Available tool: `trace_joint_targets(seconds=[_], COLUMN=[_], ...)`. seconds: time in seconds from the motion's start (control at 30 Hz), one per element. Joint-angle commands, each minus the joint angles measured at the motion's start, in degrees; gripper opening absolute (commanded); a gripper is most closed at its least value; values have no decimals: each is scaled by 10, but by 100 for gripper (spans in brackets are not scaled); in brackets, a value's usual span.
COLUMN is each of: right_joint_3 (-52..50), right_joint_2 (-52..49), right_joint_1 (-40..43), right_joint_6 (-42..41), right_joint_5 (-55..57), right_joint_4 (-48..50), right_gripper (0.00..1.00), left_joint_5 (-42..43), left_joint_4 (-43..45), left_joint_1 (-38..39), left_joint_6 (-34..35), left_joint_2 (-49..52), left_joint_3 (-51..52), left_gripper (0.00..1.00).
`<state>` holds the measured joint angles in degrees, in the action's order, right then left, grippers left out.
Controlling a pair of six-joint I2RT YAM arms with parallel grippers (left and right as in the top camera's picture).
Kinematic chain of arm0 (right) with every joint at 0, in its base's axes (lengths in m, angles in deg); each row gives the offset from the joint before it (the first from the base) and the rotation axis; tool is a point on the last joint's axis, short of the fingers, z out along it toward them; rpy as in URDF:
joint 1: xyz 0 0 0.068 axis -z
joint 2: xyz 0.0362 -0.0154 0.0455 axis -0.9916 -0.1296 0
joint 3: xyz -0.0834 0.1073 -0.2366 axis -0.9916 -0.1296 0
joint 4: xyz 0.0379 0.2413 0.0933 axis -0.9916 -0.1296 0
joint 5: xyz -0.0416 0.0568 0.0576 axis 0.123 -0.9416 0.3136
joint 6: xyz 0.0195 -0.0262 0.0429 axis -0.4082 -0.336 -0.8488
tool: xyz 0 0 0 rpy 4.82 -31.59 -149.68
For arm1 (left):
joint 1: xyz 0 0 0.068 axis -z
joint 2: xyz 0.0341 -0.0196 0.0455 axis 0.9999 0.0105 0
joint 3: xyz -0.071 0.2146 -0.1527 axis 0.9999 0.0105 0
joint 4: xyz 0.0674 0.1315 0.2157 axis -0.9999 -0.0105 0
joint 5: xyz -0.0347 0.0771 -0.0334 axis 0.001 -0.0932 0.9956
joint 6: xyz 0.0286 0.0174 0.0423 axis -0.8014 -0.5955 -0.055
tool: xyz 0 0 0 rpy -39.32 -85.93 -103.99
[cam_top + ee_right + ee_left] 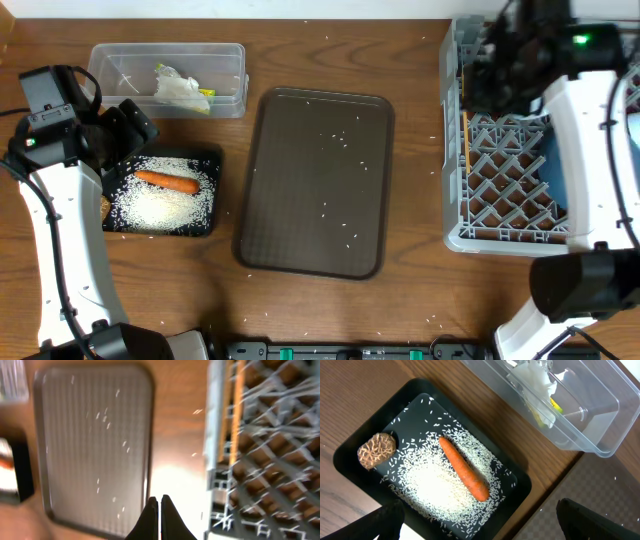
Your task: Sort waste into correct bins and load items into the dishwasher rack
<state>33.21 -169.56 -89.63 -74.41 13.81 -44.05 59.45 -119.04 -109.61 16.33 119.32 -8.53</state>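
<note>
Carrot point(465, 476) lies on rice point(434, 486) in black tray point(407, 397), brown lump point(376, 450) beside it. Tissue point(536, 376) in clear tub point(600, 425). Left gripper point(480, 532) spread wide above tray; right gripper point(159, 510) clenched near rack point(260, 450).

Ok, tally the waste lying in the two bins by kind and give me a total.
Carrot: 1
Brown lump: 1
Rice heap: 1
Tissue: 1
Wrapper: 1
Total: 5
</note>
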Motion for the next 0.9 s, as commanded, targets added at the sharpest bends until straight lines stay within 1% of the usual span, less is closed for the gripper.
trace_joint_targets(seconds=[0.0, 0.03, 0.1, 0.17, 0.3, 0.47, 0.57, 0.73, 0.77, 0.8, 0.83, 0.87], right_joint_3=[-10, -10, -10, -10, -10, -23, -67, -209, -240, -267, -298, -322], right_joint_2=[1, 3, 12, 21, 48, 100, 153, 276, 303, 325, 351, 372], right_joint_1=[-62, -78, -122, -154, -196, -199, -195, -179, -175, -172, -169, -168], right_joint_6=[-15, -30, -78, -99, -99, -99, -99, -99, -99, -101, -110, -117], right_joint_5=[50, 78, 166, 208, 215, 229, 241, 245, 244, 243, 239, 236], right_joint_4=[-8, -13, -34, -49, -77, -118, -124, -97, -85, -68, -45, -25], right_gripper=[2, 2, 2, 2, 3, 2, 3, 7, 12, 19, 31, 45], left_joint_5=[-3, -3, -3, -3, -3, -3, -3, -3, -3, -3, -3, -3], left_joint_4=[0, 0, 0, 0, 0, 0, 0, 0, 0, 0, 0, 0], left_joint_1=[-2, -2, -2, -2, -2, -2, -2, -2, -2, -2, -2, -2], left_joint_6=[3, 3, 3, 3, 3, 3, 3, 3, 3, 3, 3, 3], left_joint_2=[-4, -4, -4, -4, -4, -4, -4, -4, -4, -4, -4, -4], left_joint_3=[-8, -8, -8, -8, -8, -8, -8, -8, -8, -8, -8, -8], left_gripper=[98, 98, 98, 98, 98, 98, 98, 98, 98, 98, 98, 98])
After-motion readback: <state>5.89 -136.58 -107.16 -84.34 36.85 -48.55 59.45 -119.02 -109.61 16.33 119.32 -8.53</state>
